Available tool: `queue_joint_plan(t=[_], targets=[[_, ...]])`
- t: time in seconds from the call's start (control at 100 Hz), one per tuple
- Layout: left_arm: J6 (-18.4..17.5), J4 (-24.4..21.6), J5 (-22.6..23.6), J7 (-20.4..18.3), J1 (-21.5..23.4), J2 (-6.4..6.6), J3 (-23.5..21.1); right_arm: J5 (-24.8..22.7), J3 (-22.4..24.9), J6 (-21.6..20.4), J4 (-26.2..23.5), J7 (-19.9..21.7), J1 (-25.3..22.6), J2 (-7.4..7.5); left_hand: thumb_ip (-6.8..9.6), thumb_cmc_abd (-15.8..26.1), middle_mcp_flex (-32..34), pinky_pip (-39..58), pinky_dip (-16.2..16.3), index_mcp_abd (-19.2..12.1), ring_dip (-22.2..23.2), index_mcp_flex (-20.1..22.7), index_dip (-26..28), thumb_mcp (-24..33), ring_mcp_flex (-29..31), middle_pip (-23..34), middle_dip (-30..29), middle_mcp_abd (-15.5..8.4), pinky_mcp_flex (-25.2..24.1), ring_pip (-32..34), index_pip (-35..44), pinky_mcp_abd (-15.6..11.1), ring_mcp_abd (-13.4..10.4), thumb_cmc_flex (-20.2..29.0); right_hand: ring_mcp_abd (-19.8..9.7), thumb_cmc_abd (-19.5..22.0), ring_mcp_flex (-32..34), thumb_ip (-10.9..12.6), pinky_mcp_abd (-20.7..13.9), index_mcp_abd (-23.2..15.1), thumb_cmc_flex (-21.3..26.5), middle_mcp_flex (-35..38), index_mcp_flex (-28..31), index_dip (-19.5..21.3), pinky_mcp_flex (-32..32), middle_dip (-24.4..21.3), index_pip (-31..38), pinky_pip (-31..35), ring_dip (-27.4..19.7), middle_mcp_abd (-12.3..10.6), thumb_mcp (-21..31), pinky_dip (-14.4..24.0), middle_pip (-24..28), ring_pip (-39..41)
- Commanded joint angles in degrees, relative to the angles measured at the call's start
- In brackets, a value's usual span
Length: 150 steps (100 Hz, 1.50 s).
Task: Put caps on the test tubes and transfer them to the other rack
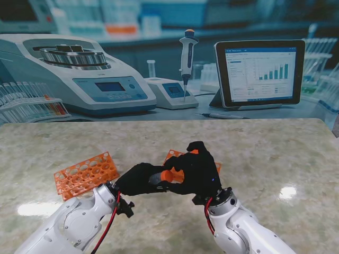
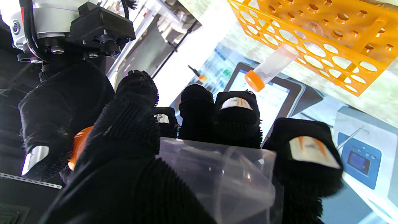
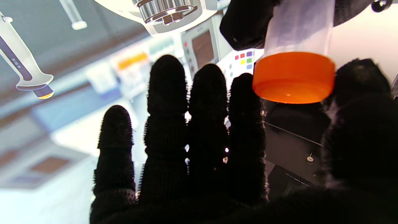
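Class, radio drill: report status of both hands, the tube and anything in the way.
Left hand shut on clear tube. Right hand at orange cap, on the tube's mouth. One capped tube already in orange rack. Nothing blocking.

The setting is a laboratory bench, partly staged. The work surface is a marble-patterned table (image 1: pixel 254 159). Beyond both gloved hands, at the far edge of the table, a printed or displayed backdrop shows laboratory equipment: a benchtop centrifuge (image 1: pixel 74 71) with a control panel, a micropipette (image 1: pixel 186 58) standing upright on a small instrument, and a tablet (image 1: pixel 259 71) displaying bar charts. Two orange perforated test tube racks confirm the setting: one rack (image 1: pixel 85 173) lies just left of the left hand (image 1: pixel 139 179), and the second rack (image 1: pixel 175 156) lies directly behind the right hand (image 1: pixel 198 166).
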Motion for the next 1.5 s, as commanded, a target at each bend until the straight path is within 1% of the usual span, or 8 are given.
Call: queue_joint_plan(t=[0.0, 0.31, 0.49, 0.69, 0.88, 1.11, 1.3, 1.49], targets=[[-0.35, -1.24, -0.08, -0.02, 0.11, -0.28, 0.13, 0.26, -0.5, 0.82, 1.12, -0.18, -0.11, -0.39, -0.31, 1.64, -0.35, 11.93, -0.78, -3.28, -0.57, 1.17, 2.56, 1.53, 1.33, -0.23, 0.37, -3.04, 2.63, 1.23, 4.04, -9.4, -2.29, 1.02, -1.42, 0.41, 2.56, 1.04, -1.16, -9.58, 4.41, 1.25, 6.28, 3.21, 0.06, 0.54, 7.4, 1.03, 1.09, -2.72, 5.04, 1.11, 1.51, 2.93], [-0.39, -1.32, -0.01, 0.1, 0.21, -0.3, 0.06, 1.43, -1.28, 1.44, 2.24, -0.17, 0.91, -0.82, -0.31, 1.62, -0.34, 11.8, -0.84, -3.28, -0.58, 1.15, 2.57, 1.59, 1.28, -0.22, 0.37, -2.96, 2.61, 1.17, 4.02, -9.29, -2.29, 1.04, -1.64, 2.28, 3.84, 2.75, -1.66, -10.44, 0.22, 2.96, 10.31, 6.62, 0.98, 0.71, 9.1, 1.88, 1.41, -3.79, 6.0, 1.27, 4.93, 5.08], [-0.45, -1.34, 0.01, 0.18, 0.27, -0.31, 0.0, 2.23, -1.98, 1.75, 2.98, -0.1, 1.55, -1.12, -0.32, 1.64, -0.39, 11.77, -0.86, -3.31, -0.57, 1.15, 2.57, 1.6, 1.28, -0.26, 0.36, -2.98, 2.62, 1.17, 4.01, -9.23, -2.29, 1.02, -1.61, 2.49, 4.95, 5.68, -1.76, -10.94, -4.2, 4.65, 12.81, 10.07, 1.49, 0.24, 10.27, 2.38, 1.06, -4.2, 9.2, 1.21, 6.34, 6.22], [-0.49, -1.34, 0.01, 0.25, 0.31, -0.33, -0.04, 3.18, -2.23, 2.19, 3.19, -0.18, 1.66, -1.48, -0.31, 1.67, -0.35, 11.77, -0.86, -3.32, -0.56, 1.14, 2.57, 1.64, 1.29, -0.25, 0.34, -3.05, 2.62, 1.16, 4.01, -9.21, -2.29, 1.01, -1.35, 3.71, 5.25, 5.31, -1.72, -12.71, -9.04, 5.41, 13.84, 12.52, 1.79, -0.41, 10.76, 2.55, 0.48, -4.1, 10.53, 1.02, 6.04, 6.09], [-0.46, -1.31, 0.03, 0.25, 0.26, -0.33, 0.01, 3.75, -1.68, 1.98, 2.69, 1.14, 1.18, -1.47, -0.32, 1.69, -0.36, 11.64, -0.92, -3.33, -0.57, 1.16, 2.56, 1.62, 1.24, -0.25, 0.34, -3.05, 2.59, 1.11, 4.01, -9.13, -2.28, 0.95, -0.26, 8.83, 2.1, 5.16, -1.45, -10.14, -14.13, 1.82, 9.7, 11.53, 0.61, -2.09, 6.12, 1.56, -0.47, -2.4, 8.32, 0.7, 1.45, 2.77], [-0.41, -1.25, 0.02, 0.22, 0.22, -0.32, 0.01, 4.07, -0.35, 0.85, 1.63, 1.48, 0.11, -1.47, -0.32, 1.73, -0.36, 11.63, -0.93, -3.32, -0.57, 1.17, 2.56, 1.63, 1.23, -0.28, 0.32, -3.05, 2.6, 1.09, 4.02, -9.08, -2.27, 0.91, 1.04, 14.31, -2.0, 5.99, -0.68, -5.44, -18.55, -3.12, 4.33, 7.22, -1.51, -5.41, -4.52, -0.25, -0.88, 0.36, 5.62, 0.57, -7.65, -1.3], [-0.37, -1.23, 0.04, 0.21, 0.23, -0.32, -0.04, 3.63, 1.19, -0.53, 0.01, 1.12, -1.46, -1.31, -0.31, 1.65, -0.32, 11.61, -0.94, -3.34, -0.57, 1.18, 2.56, 1.67, 1.23, -0.26, 0.32, -2.99, 2.59, 1.08, 4.03, -9.06, -2.27, 0.99, 1.6, 16.12, -3.49, 6.22, -0.25, -3.98, -20.45, -5.14, 2.44, 5.51, -2.57, -6.54, -8.73, -1.3, -1.17, 1.37, 6.14, 0.33, -10.9, -2.71], [-0.39, -1.21, 0.05, 0.24, 0.23, -0.33, -0.08, 2.41, 2.71, -1.12, -1.73, 0.71, -3.13, -0.93, -0.32, 1.63, -0.35, 11.6, -0.94, -3.34, -0.56, 1.12, 2.57, 1.66, 1.23, -0.27, 0.33, -3.01, 2.59, 1.08, 4.0, -9.04, -2.27, 0.92, 1.37, 15.84, -4.51, 6.21, -0.2, -3.23, -20.34, -7.25, 0.44, 4.19, -3.04, -7.6, -11.54, -1.69, -1.32, 1.45, 6.85, 0.29, -13.41, -3.48]])
